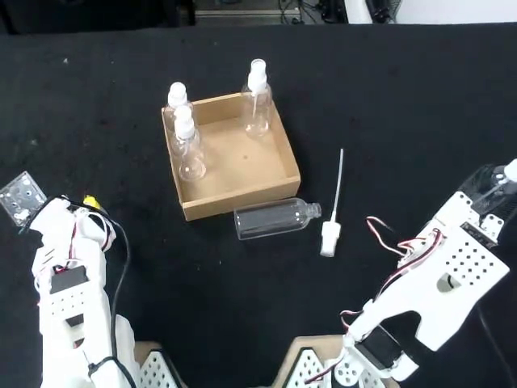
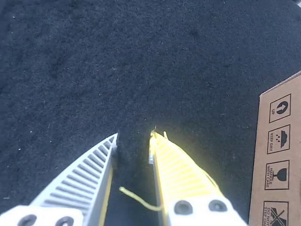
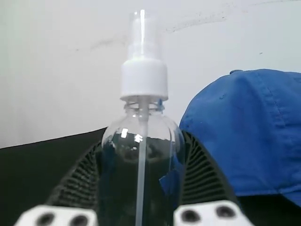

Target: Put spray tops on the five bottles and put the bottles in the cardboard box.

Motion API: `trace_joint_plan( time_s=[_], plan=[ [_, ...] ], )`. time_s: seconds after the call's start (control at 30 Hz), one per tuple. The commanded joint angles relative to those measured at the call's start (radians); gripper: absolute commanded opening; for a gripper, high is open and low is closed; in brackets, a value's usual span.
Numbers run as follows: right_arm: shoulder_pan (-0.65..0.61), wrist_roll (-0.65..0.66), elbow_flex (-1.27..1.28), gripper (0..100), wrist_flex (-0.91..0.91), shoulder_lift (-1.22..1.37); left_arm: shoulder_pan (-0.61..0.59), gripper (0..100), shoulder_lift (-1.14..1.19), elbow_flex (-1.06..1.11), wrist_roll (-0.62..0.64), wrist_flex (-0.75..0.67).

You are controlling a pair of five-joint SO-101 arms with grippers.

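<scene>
High view, cardboard box (image 1: 242,200): open-topped, mid-table, on the black table (image 1: 388,97).
Bottles in box: three, upright, each with a spray top fitted.
First bottle (image 1: 177,101): at the box's far left corner.
Second bottle (image 1: 188,145): just nearer the arms than the first, along the same wall.
Third bottle (image 1: 257,101): at the far right corner, well apart from the other two.
Uncapped bottle (image 1: 273,219): on its side on the table, just beside the box's near wall, open neck toward the right arm's side.
Loose spray top (image 1: 329,236): flat on the table near that neck, not touching it; thin tube pointing away from the arms.
Right gripper (image 1: 487,194): near the table's right edge, clamped around the held bottle (image 1: 494,184).
Right wrist view, right gripper (image 3: 141,150): one ribbed finger on each side of the held bottle (image 3: 122,155); fitted white spray top (image 3: 144,80) above the fingers.
Blue cap (image 3: 249,132): behind the held bottle, against a pale wall.
Left wrist view, left gripper (image 2: 134,136): over bare table, fingers a narrow gap apart, nothing between.
Box wall (image 2: 280,150): beside the yellow-taped finger.
</scene>
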Motion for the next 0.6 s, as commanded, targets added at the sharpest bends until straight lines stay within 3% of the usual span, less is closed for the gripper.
trace_joint_plan(
  time_s=[0.0,0.3,0.47,0.57],
  plan=[
    [0.003,0.006,0.151,1.3,0.005,-0.018,-0.013,9,-0.015,-0.01,-0.003,-0.025],
    [-0.034,0.014,0.262,2.1,0.012,-0.124,-0.013,9,-0.015,-0.01,-0.003,-0.025],
    [-0.04,0.006,0.285,16.3,0.009,-0.124,-0.013,9,-0.015,-0.01,-0.003,-0.025],
    [-0.048,0.006,0.295,16.9,0.006,-0.13,-0.013,9,-0.015,-0.012,-0.003,-0.025]
  ],
)
